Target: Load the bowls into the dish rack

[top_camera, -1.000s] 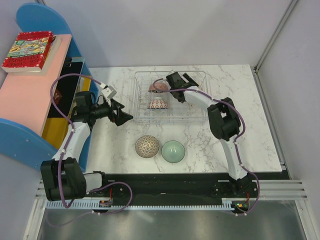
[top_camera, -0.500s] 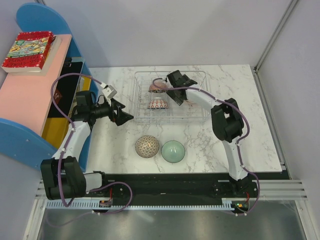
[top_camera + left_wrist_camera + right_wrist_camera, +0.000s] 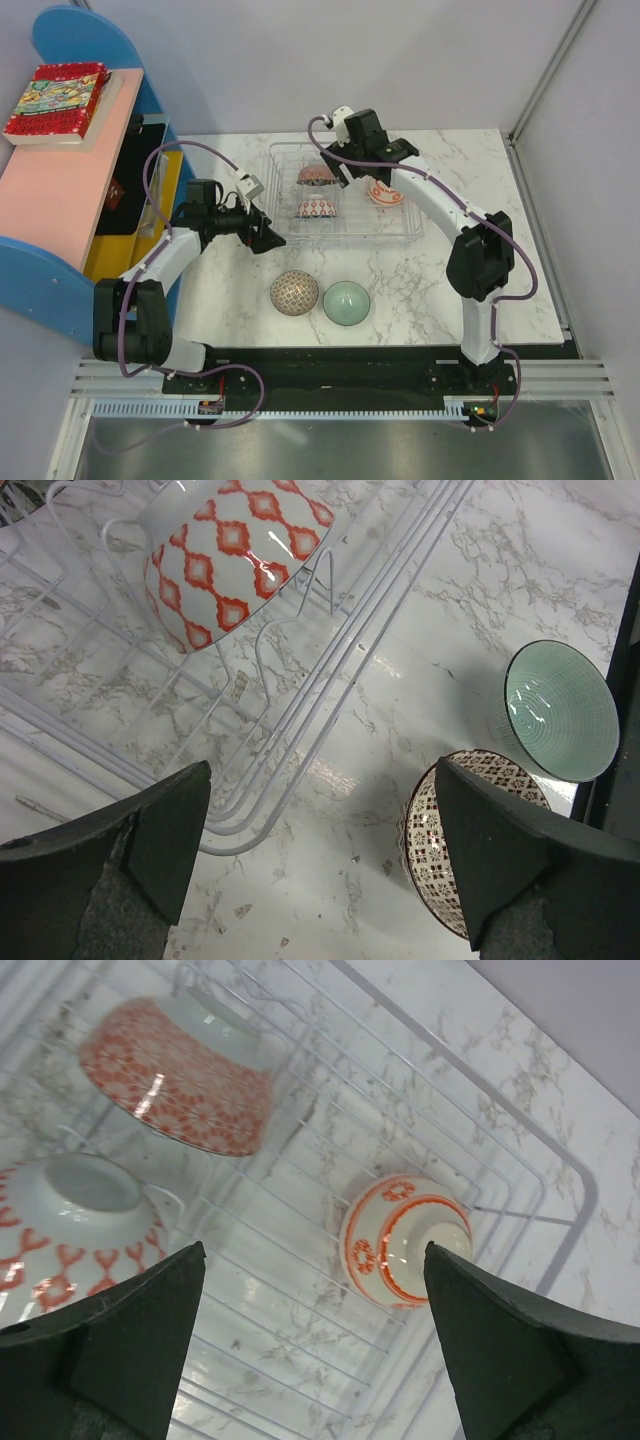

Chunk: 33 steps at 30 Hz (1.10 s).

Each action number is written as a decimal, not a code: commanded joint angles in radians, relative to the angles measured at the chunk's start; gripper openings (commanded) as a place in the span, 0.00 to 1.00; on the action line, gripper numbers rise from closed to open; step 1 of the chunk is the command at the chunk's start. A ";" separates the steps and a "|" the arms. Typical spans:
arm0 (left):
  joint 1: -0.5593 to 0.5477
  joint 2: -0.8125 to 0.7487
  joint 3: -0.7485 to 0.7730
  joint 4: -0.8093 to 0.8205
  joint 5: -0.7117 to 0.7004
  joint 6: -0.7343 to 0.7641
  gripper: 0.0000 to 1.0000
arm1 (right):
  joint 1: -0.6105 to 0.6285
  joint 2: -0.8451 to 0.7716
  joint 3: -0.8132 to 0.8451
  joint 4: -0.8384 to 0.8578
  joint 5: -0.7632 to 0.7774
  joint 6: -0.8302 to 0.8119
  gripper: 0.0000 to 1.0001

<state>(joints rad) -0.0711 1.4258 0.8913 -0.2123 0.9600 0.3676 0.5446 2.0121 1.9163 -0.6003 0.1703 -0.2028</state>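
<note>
The clear dish rack [image 3: 370,238] holds three bowls. An orange-red floral bowl [image 3: 317,175] and a white bowl with red diamonds [image 3: 315,209] sit on the left, and a white orange-ringed bowl [image 3: 385,192] lies tipped on the right. A beige lattice bowl [image 3: 294,292] and a mint-green bowl [image 3: 346,301] stand on the marble in front. My left gripper [image 3: 268,238] hovers open and empty at the rack's front left corner, with the lattice bowl [image 3: 430,840] by its right finger. My right gripper [image 3: 352,168] hangs open above the rack, the ringed bowl [image 3: 400,1240] below it.
A blue and pink shelf unit [image 3: 60,200] stands along the table's left side with a red patterned book [image 3: 55,100] on top. Grey walls close in the back and right. The rack's wire edge [image 3: 300,710] runs across the left wrist view.
My right gripper has opened fully and lifted up and back out of the rack, leaving the orange-ringed bowl inside. My left arm has swung right, toward the rack's front corner.
</note>
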 commanded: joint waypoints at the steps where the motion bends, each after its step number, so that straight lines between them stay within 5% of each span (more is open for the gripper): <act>1: -0.012 0.015 0.031 0.013 -0.026 0.042 1.00 | 0.038 0.006 0.058 -0.001 -0.124 0.071 0.98; 11: -0.012 -0.013 0.008 0.014 -0.027 0.040 1.00 | 0.094 0.145 0.148 -0.023 -0.143 0.106 0.97; 33: -0.013 -0.045 -0.005 0.016 -0.015 0.037 1.00 | 0.126 0.174 0.006 0.014 0.060 0.048 0.97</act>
<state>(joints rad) -0.0811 1.4158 0.8906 -0.2104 0.9413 0.3756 0.6708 2.1757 1.9549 -0.4904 0.1574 -0.1230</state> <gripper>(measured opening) 0.994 0.967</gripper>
